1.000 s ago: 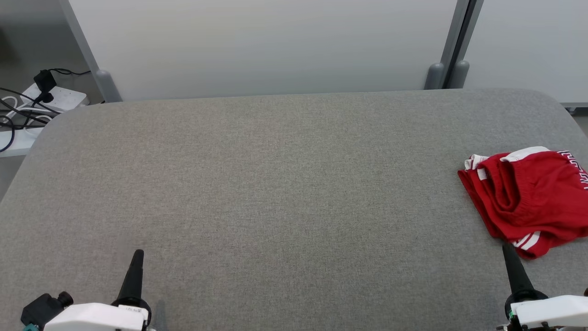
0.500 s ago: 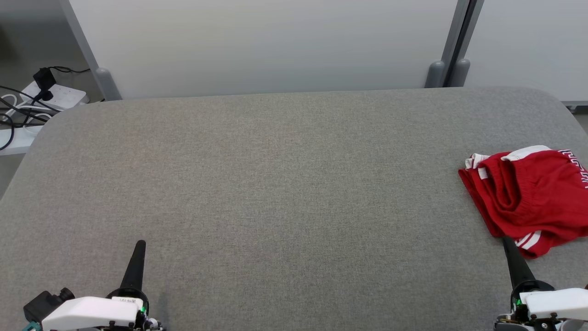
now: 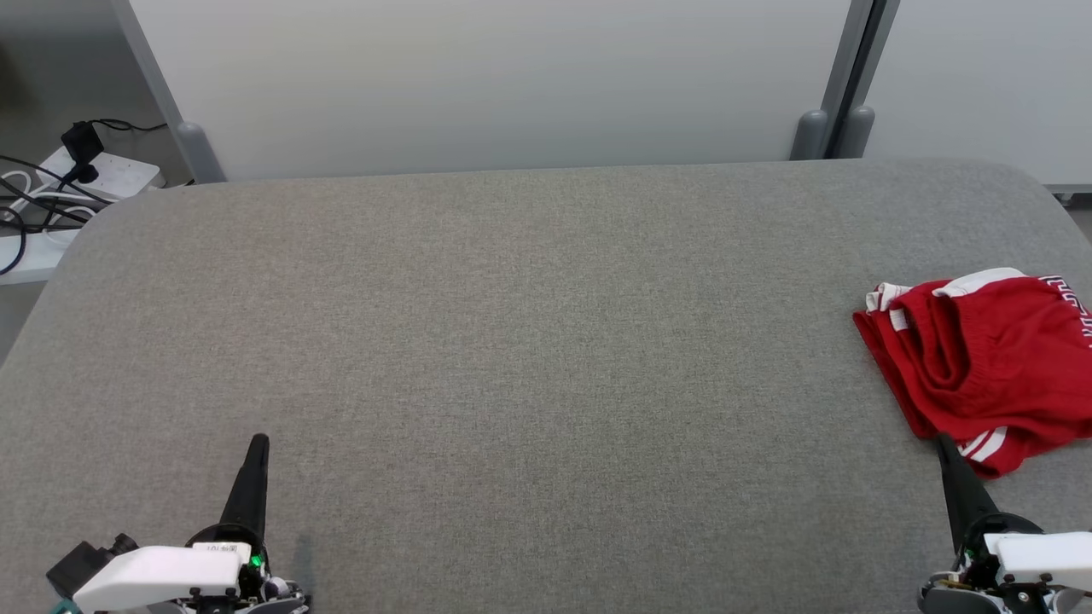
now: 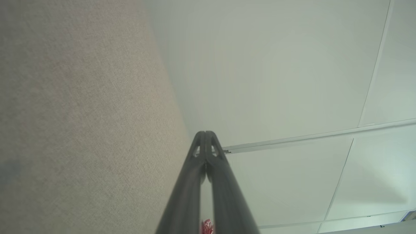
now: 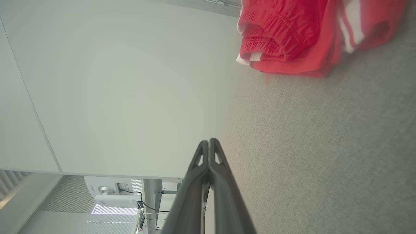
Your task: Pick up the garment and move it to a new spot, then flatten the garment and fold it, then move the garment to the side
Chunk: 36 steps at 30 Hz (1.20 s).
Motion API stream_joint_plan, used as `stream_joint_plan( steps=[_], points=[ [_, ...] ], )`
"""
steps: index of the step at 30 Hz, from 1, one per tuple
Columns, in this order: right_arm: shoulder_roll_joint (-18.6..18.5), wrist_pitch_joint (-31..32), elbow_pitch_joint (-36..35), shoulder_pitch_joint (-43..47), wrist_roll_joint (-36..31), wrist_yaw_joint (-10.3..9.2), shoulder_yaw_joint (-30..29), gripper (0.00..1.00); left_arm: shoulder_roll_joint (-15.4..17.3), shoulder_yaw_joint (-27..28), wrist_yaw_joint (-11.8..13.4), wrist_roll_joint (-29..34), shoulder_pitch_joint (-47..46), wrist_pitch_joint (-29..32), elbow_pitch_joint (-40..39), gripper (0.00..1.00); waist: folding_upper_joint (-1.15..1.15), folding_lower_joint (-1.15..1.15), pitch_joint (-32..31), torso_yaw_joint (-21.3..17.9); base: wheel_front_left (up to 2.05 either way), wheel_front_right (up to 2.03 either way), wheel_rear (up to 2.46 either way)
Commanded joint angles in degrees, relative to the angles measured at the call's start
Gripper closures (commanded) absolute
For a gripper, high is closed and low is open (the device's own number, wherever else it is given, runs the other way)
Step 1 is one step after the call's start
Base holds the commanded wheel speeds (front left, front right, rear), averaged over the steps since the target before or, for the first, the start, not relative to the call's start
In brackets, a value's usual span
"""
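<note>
My right end effector (image 3: 944, 443) is sitting at the lower right of the head view with its two dark fingers pressed together and gripping nothing, and the right wrist view (image 5: 209, 141) is confirming the closed tips. It is pointing away from me, and its tip is lining up with the near left corner of the garment (image 3: 981, 367). The wrist view is showing a strip of bare grey fabric between the tip and the red cloth (image 5: 292, 32), so I am reading them as apart. The garment, red with white trim, is lying folded on the right side of the desk (image 3: 546, 341), running off the head view's right edge. My left end effector (image 3: 258, 443) is also closed and empty (image 4: 205, 134), hovering near the desk's front left, well apart from the garment. A pale partition (image 3: 495, 85) is standing behind the desk, and a power strip (image 3: 107, 177) with cables is lying beyond its far left corner.
</note>
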Motion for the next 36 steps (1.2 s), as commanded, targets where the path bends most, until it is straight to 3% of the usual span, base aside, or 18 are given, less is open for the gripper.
stream_joint_plan(
  steps=[1,12,36],
  points=[
    [-1.2,0.9,-1.0,-3.0,2.3,0.25,0.7,1.00,0.3,2.2,-0.6,-1.6,-3.4,0.6,-1.1,1.00,0.00,0.00,0.0,0.0,0.00,0.00,0.00],
    [-1.2,2.1,-0.1,-4.0,8.7,0.26,0.4,1.00,-0.7,3.4,-1.4,-6.6,-4.3,1.9,-0.6,1.00,0.00,0.00,0.2,0.0,0.00,0.00,0.00],
    [-1.0,2.3,0.0,-4.0,8.4,0.26,0.1,1.00,-0.7,3.4,-1.4,-6.7,-4.3,1.9,-0.6,1.00,0.00,0.00,0.2,0.0,0.00,0.00,0.00]
  ],
)
